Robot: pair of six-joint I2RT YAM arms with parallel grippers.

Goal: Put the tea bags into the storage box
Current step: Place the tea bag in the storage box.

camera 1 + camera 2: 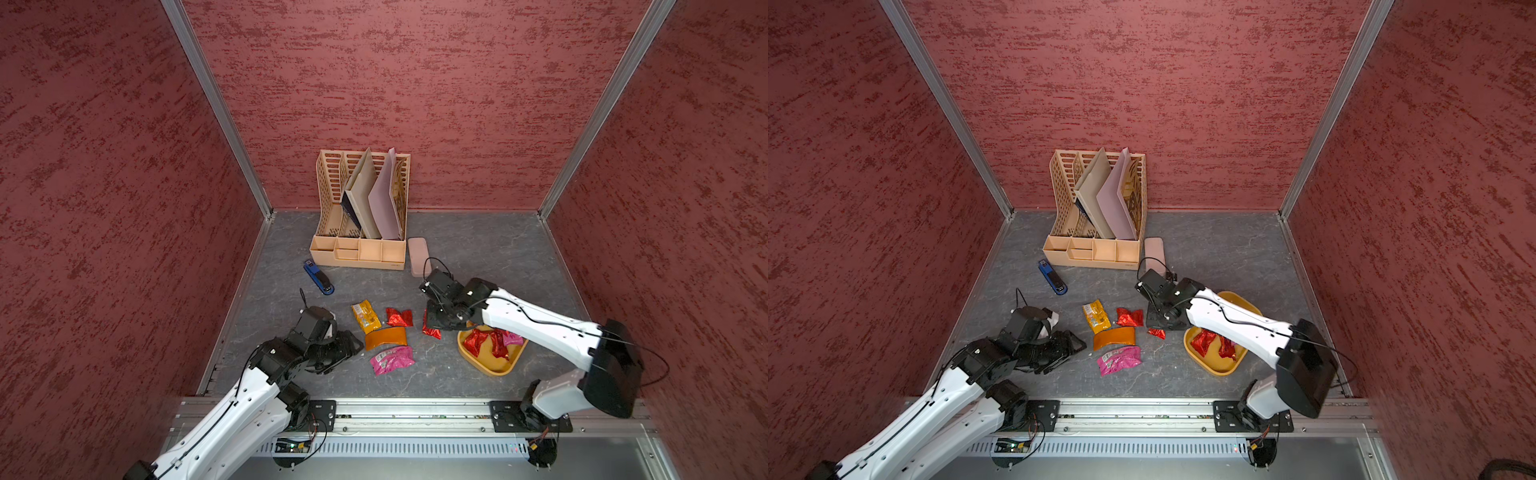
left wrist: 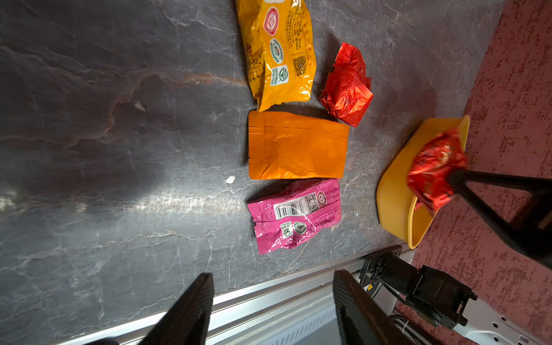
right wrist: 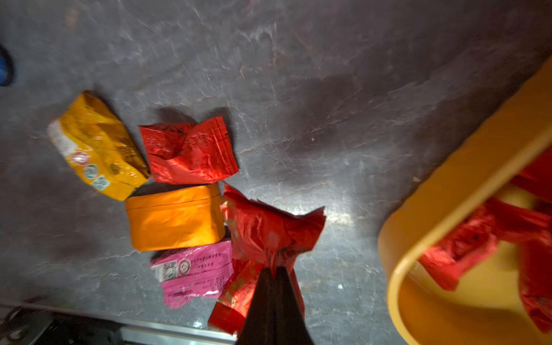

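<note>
Four tea bags lie together on the grey floor in both top views: a yellow one (image 1: 365,316), a red one (image 1: 399,318), an orange one (image 1: 385,337) and a pink one (image 1: 392,360). My right gripper (image 3: 273,268) is shut on another red tea bag (image 3: 268,230), which hangs between that cluster and the storage box (image 1: 492,365). The mustard-yellow storage box holds red bags (image 1: 478,343) and a pink one (image 1: 512,338); my right arm covers part of it. My left gripper (image 2: 272,274) stands open and empty, left of the cluster, near the pink bag (image 2: 295,215).
A beige slotted file organiser (image 1: 357,249) with folders stands at the back, a flat pink case (image 1: 417,255) beside it. A blue stapler (image 1: 319,278) lies left of the bags. An aluminium rail (image 1: 415,411) runs along the front; red walls close in three sides.
</note>
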